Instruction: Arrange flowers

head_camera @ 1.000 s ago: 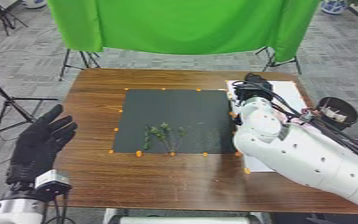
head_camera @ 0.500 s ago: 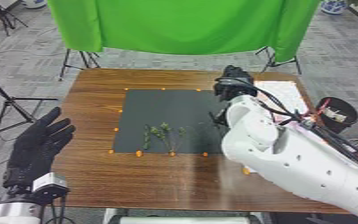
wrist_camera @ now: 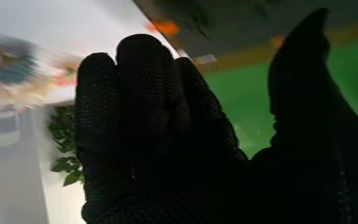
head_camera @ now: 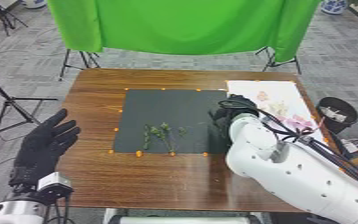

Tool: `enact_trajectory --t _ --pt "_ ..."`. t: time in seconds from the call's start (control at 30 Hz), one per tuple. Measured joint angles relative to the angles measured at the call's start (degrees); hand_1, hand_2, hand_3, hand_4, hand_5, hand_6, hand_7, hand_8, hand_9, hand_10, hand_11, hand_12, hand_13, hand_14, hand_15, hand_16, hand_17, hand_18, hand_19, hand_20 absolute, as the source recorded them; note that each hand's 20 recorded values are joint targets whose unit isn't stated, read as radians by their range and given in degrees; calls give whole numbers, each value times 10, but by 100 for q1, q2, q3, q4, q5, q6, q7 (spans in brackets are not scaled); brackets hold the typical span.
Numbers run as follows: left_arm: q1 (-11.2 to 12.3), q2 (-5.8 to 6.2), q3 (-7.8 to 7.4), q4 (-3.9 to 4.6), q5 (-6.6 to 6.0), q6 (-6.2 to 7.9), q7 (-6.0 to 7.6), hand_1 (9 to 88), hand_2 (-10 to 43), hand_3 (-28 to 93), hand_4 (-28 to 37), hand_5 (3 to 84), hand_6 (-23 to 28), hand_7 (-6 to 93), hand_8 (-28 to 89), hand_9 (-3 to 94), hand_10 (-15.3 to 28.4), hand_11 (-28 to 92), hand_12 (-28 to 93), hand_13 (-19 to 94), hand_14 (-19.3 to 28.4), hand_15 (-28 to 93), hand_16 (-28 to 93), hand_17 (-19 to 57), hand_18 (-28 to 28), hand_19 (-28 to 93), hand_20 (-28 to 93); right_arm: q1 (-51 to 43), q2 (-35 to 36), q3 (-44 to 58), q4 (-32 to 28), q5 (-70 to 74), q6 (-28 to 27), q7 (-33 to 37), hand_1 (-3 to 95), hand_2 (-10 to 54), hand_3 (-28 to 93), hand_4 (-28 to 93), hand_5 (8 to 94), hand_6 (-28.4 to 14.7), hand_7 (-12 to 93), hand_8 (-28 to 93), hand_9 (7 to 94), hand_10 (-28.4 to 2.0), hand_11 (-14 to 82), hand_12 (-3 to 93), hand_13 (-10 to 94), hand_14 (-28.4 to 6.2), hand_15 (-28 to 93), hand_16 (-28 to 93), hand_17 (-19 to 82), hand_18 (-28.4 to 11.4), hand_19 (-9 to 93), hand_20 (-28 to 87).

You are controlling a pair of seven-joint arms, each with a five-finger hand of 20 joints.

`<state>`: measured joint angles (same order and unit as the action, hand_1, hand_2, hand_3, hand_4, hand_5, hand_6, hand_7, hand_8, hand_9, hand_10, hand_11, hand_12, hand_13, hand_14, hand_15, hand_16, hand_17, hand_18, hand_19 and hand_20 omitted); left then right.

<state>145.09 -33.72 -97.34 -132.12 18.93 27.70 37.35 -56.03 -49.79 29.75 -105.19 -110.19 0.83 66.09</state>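
In the head view my left hand (head_camera: 44,145) is held open over the table's left side. My right hand (head_camera: 229,114) is at the dark mat's right edge, beside the white sheet (head_camera: 245,86). Green stems (head_camera: 161,134) lie on the near half of the dark mat (head_camera: 175,105). On the white sheet are pink and pale flowers (head_camera: 297,121), partly behind my right arm. In the right wrist view my right hand (wrist_camera: 162,150) is open, fingers straight and thumb apart, holding nothing. Blurred pink, white and blue flowers (wrist_camera: 15,80) and green leaves (wrist_camera: 64,145) show beyond it.
Small orange markers (head_camera: 139,153) line the mat and the sheet on the brown wooden table (head_camera: 158,180). A black bin (head_camera: 337,111) stands off the table's right side. Behind the table hangs a green cloth (head_camera: 189,27).
My right hand has moved left from over the white sheet to the mat's edge, then back nearer to me, uncovering flowers on the sheet. The stems lie as before.
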Motion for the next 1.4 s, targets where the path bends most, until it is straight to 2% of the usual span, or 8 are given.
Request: enact_trajectory --t 0.3,0.7,0.83,1.0,1.07,1.17,1.27,1.4 --pt "-142 -118 25 13 106 -83 -94 303 71 656 -207 386 101 97 -77 321 188 286 107 176 233 473 -110 -101 203 416 72 60 -119 -121 516 214 168 113 306 -38 692 -199 524 -188 165 -63 496 -282 411 173 543 -209 717 61 478 -196 932 -77" --pt "-229 -150 54 39 128 -119 -170 303 71 656 -207 386 100 98 -77 321 187 287 107 176 232 474 -110 -101 203 416 72 165 -304 -302 617 79 226 111 314 -17 731 -205 549 -179 173 -70 519 -272 409 169 564 -201 715 64 479 -195 932 -115" --pt "-296 -154 115 61 128 -136 -197 303 71 655 -208 386 101 98 -78 321 188 286 106 176 233 474 -111 -101 203 416 72 169 -309 -359 618 14 188 116 355 -39 732 -209 576 -158 189 -73 555 -254 410 168 593 -187 711 68 478 -194 932 -124" --pt "-331 -153 124 72 118 -155 -205 303 72 654 -208 386 101 97 -77 321 188 287 106 176 233 475 -111 -101 203 417 73 366 -303 -741 726 -318 -5 119 440 -75 727 -220 652 -105 228 -84 659 -205 405 174 680 -145 674 82 504 -181 932 -142" --pt "-343 -147 125 79 111 -157 -199 302 72 654 -207 386 101 97 -77 321 188 286 106 176 233 474 -111 -101 203 417 72 474 -303 -930 797 -489 -53 128 494 -89 694 -235 692 -91 221 54 712 -182 376 207 721 -125 645 105 523 -172 932 -120" --pt "-350 -125 125 83 93 -157 -185 302 73 652 -207 386 102 97 -77 321 188 286 105 176 233 475 -111 -101 203 417 72 536 -306 -1000 880 -625 -26 158 560 -87 669 -249 760 -58 229 111 809 -142 307 271 783 -99 613 121 564 -156 932 -87" --pt "-350 -99 128 85 66 -157 -158 302 73 652 -207 386 102 97 -77 321 188 286 106 176 233 475 -111 -102 203 417 72 594 -307 -1035 999 -679 111 211 585 -74 668 -256 799 -42 223 123 851 -132 301 267 822 -85 591 144 591 -143 932 -47" --pt "-350 -51 143 87 27 -156 -108 301 73 653 -207 386 101 97 -77 321 188 286 106 175 233 474 -111 -101 203 417 72 631 -292 -1091 1120 -694 401 244 591 -71 687 -270 821 -42 210 150 877 -132 302 261 849 -71 582 161 609 -135 932 17"
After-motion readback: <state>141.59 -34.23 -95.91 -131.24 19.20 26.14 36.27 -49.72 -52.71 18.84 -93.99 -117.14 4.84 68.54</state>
